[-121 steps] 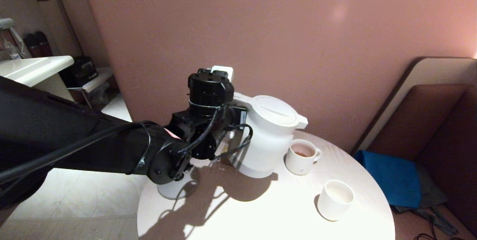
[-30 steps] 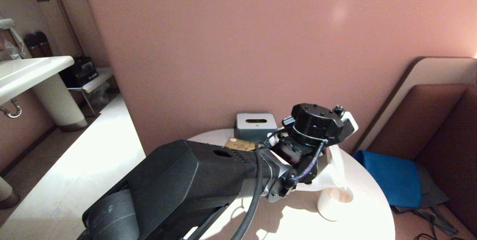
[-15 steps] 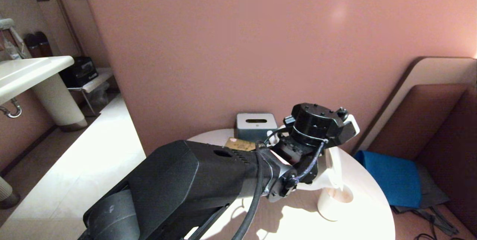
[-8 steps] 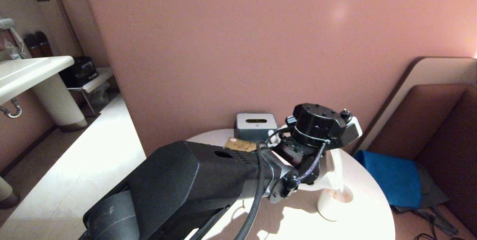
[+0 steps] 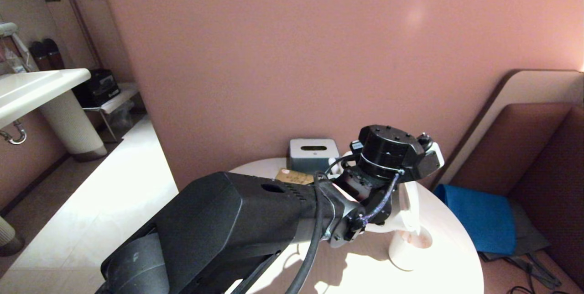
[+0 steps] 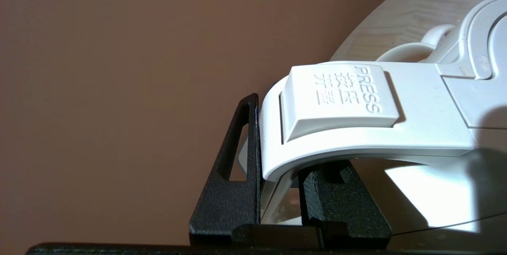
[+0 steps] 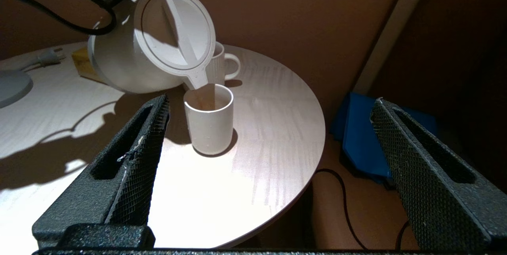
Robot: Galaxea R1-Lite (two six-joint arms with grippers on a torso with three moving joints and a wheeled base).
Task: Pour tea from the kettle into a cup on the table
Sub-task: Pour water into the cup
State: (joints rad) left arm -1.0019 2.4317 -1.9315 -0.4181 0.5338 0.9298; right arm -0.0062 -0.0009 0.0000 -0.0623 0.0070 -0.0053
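Head view is crossed low down by the black left arm, which hides nearly all of the kettle (image 7: 138,53) above the round table (image 7: 257,136). Right wrist view, from beside the table's edge, reveals it tipped spout-down over the plain cup (image 7: 209,122), tea (image 7: 208,96) streaming in, the ribbed mug (image 7: 222,65) behind. Left wrist view alone shows the left gripper (image 6: 277,191) clamped on the kettle's handle. Right gripper (image 7: 269,176) hangs with fingers wide apart.

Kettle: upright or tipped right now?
Tipped. The kettle leans spout-down over the cup, with tea streaming in; the left pincer grips its handle.
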